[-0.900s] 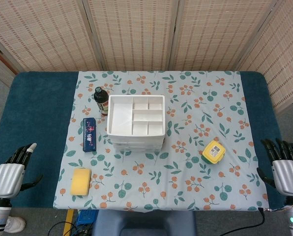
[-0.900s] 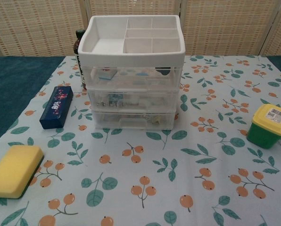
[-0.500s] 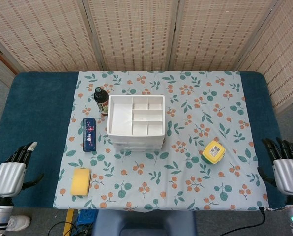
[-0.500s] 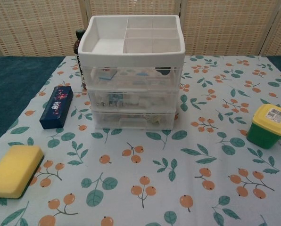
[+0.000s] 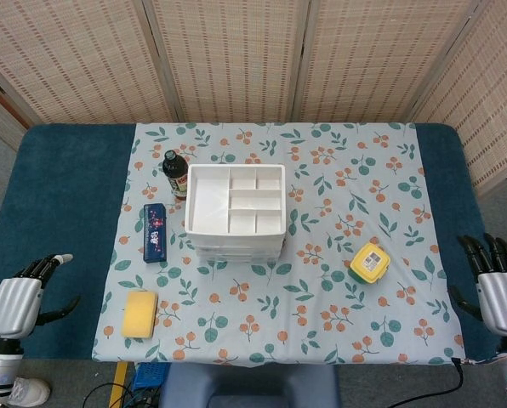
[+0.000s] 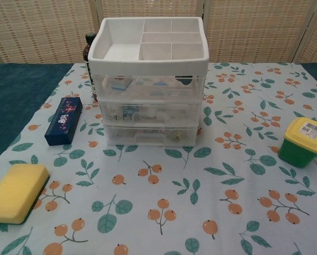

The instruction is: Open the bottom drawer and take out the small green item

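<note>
- The left hand [image 5: 17,304] hangs off the bench's near-left corner, fingers [image 5: 48,264] loosely spread, holding nothing; the right hand [image 5: 502,293] sits at the near-right edge, fingers [image 5: 483,251] apart, likewise empty.
- Only the head view shows both hands; since a moment ago each has slipped a little nearer the bench's [image 5: 58,204] near edge.
- Only the chest view shows the three drawers' fronts: the bottom drawer [image 6: 149,136] is closed, its jumbled contents too blurred to pick out the small green item.
- One drawer unit [image 5: 235,211], one bottle [image 5: 175,174], one blue box [image 5: 155,232], one sponge [image 5: 139,314], one yellow-lidded tub [image 5: 369,263], all on the flowered cloth [image 5: 338,170].
</note>
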`<state>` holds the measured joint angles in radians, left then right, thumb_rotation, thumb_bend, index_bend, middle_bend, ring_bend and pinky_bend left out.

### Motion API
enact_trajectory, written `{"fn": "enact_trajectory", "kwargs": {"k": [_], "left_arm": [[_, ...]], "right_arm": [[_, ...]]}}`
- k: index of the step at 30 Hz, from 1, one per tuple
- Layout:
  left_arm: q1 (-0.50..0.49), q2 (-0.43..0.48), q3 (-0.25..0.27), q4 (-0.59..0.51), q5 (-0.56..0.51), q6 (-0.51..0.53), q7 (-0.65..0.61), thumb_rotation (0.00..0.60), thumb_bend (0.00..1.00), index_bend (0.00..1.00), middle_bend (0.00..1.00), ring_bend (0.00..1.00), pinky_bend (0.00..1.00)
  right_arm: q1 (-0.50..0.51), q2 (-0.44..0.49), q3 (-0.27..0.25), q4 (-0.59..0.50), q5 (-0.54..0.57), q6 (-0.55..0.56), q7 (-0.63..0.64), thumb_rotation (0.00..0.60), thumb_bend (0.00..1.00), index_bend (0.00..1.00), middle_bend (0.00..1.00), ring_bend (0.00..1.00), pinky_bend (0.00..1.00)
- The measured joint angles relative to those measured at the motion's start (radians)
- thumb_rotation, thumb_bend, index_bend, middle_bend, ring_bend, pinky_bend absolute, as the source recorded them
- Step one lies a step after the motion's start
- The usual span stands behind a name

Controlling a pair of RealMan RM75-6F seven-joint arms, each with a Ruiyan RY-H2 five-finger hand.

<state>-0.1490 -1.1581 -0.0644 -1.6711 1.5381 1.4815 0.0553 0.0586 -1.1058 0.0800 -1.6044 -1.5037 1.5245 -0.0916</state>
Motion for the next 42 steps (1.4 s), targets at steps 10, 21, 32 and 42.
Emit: {"fn": "enact_trajectory", "kwargs": {"k": [10, 21, 32, 42], "left_arm": [[-0.081, -0.007, 0.005, -0.031, 0.083, -0.073, -0.190, 0.600, 0.20, 0.37, 0.65, 0.67, 0.91], [-0.210, -0.098, 0.010, -0.085, 0.140, -0.198, -0.351, 0.600, 0.20, 0.37, 0.92, 0.92, 1.00], [-0.321, -0.224, 0.013, -0.137, 0.101, -0.361, -0.407, 0.600, 0.20, 0.24, 1.00, 1.00, 1.00], [-0.385, -0.404, -0.023, -0.159, -0.075, -0.456, -0.419, 0.600, 0.28, 0.15, 1.00, 1.00, 1.00]], "right_arm": [[0.007, 0.011, 0.009, -0.018, -0.002, 0.002, -0.015, 0.600, 0.31, 0.06, 0.12, 0.04, 0.04], [0.002, 0.014, 0.009, -0.016, -0.007, 0.014, -0.005, 0.600, 0.31, 0.06, 0.12, 0.04, 0.04], [0.000, 0.024, 0.013, -0.018, -0.002, 0.017, -0.001, 0.600, 0.31, 0.06, 0.12, 0.04, 0.04], [-0.002, 0.027, 0.016, -0.007, -0.004, 0.025, 0.019, 0.600, 0.31, 0.06, 0.12, 0.04, 0.04]]}}
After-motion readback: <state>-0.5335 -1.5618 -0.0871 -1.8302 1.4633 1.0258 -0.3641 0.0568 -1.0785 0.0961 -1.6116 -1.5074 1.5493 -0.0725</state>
